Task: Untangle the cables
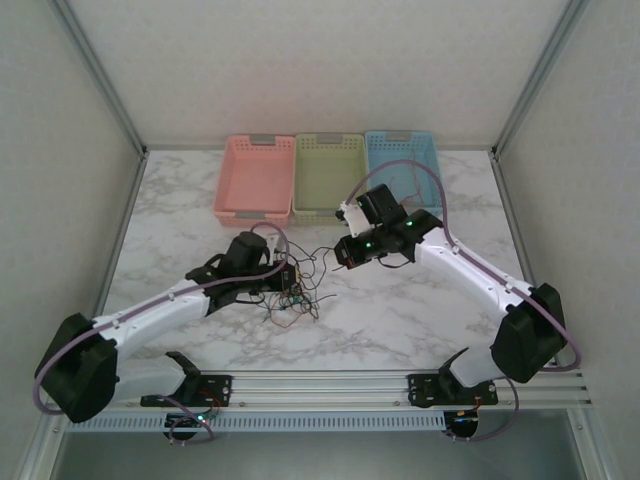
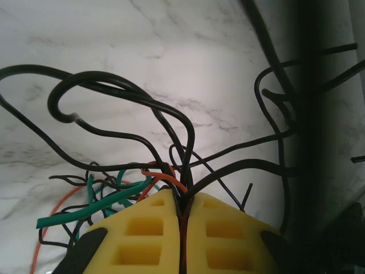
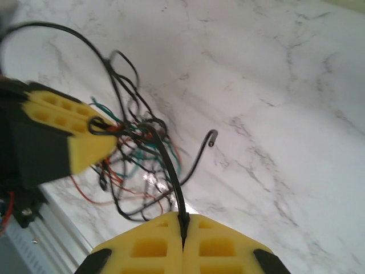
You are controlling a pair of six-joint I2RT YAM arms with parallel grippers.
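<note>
Cables [image 1: 292, 298] sit in a loose clump on the marble tabletop [image 1: 420, 320], near its middle, between my two arms. On the left wrist view, the left hand [image 2: 183, 201] has its yellow fingers pressed together on a bundle of black and red strands. Green and orange ones spill out to one side over the marble. The right hand [image 3: 183, 221] is closed too, pinching a single black cable [image 3: 173, 180] that arcs away towards the clump gathered at the tip of the left hand. From above, I see the two hands near each other, with thin strands running between them. A pink basket [image 1: 255, 180], a green basket [image 1: 329, 178] and a blue basket [image 1: 402, 165] stand in a row at the far edge, well apart from the clump.
</note>
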